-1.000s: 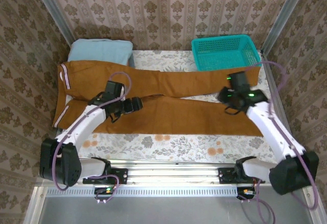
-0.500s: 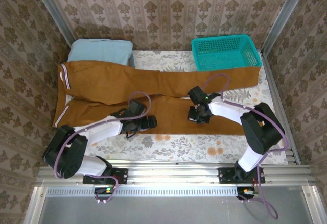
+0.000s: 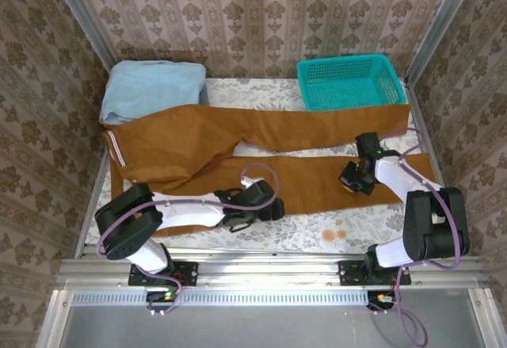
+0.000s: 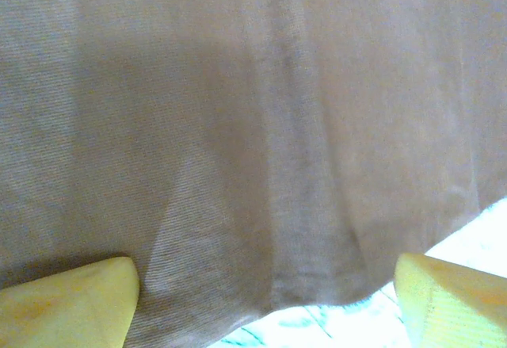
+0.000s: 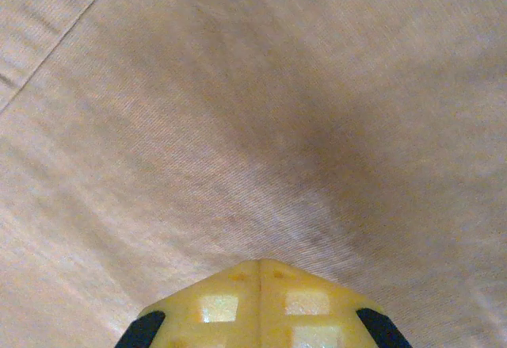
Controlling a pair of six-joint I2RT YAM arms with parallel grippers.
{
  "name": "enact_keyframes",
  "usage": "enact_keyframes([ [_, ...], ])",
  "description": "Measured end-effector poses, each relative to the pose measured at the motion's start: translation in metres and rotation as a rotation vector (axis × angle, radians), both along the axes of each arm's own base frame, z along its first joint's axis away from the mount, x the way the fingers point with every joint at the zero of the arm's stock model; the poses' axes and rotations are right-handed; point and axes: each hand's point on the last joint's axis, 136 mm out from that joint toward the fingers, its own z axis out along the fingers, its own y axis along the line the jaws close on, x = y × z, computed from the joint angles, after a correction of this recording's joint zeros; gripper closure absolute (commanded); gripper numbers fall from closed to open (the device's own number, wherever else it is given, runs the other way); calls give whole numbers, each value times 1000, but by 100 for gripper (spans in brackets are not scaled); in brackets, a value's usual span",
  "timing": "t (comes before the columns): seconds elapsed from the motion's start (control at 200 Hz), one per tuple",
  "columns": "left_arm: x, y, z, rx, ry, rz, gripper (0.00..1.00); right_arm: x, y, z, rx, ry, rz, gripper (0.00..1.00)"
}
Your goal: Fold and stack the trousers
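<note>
tabletop (image 3: 317,237); right jaws tight on trousers (image 3: 198,130)

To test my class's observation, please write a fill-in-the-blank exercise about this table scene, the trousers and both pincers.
1. The left pincer, over the trousers, is ____.
2. The right pincer is ____.
3. The teal basket stands at the far ____ of the table.
4. The folded garment at the far left is light ____.
Missing words: open; shut; right; blue.
</note>
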Motion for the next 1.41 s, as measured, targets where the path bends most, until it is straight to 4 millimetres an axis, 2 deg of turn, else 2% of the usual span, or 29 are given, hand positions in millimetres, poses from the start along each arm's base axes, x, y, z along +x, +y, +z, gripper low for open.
enact_keyframes([
  [0.115, -24, 2, 1, 21, 50, -57, 22, -14, -20, 2, -5, 1, -61, 100],
  [0.23, -41, 32, 8, 66, 93, -59, 27, -15, -22, 15, -6, -37, -58, 97],
  [0.33, -41, 56, 31, 65, 90, -37, 31, -11, -12, 29, 2, -83, -25, 96],
  [0.43, -13, 82, 58, 28, 45, 51, 32, 3, 15, 45, 1, -126, 71, 98],
  [0.525, 33, 115, 69, 29, -12, 196, 32, 24, 53, 53, 16, -143, 181, 100],
  [0.615, 64, 134, 62, 81, -35, 273, 31, 42, 93, 42, 21, -123, 275, 100],
  [0.74, 88, 138, 39, 128, -32, 307, 31, 47, 143, 13, 22, -67, 386, 100],
  [0.79, 95, 138, 29, 137, -27, 318, 31, 40, 156, 0, 19, -34, 416, 100],
  [0.865, 97, 141, 17, 146, -22, 328, 31, 29, 164, -14, 17, -7, 434, 100],
  [0.915, 93, 146, 7, 153, -11, 335, 31, 21, 162, -21, 17, 8, 429, 100],
  [1.005, 76, 160, -12, 171, 15, 352, 31, 10, 160, -21, 27, -19, 421, 100],
  [1.105, 67, 167, -4, 117, -7, 379, 31, -10, 158, -22, 38, -34, 424, 100],
  [1.245, 42, 197, -5, 113, 30, 431, 32, -50, 158, -22, 76, -24, 441, 100],
  [1.345, 39, 213, 7, 83, 25, 485, 33, -72, 154, -20, 97, 14, 443, 100],
  [1.405, 41, 221, 14, 62, 16, 513, 33, -83, 145, -15, 81, 49, 440, 99],
])
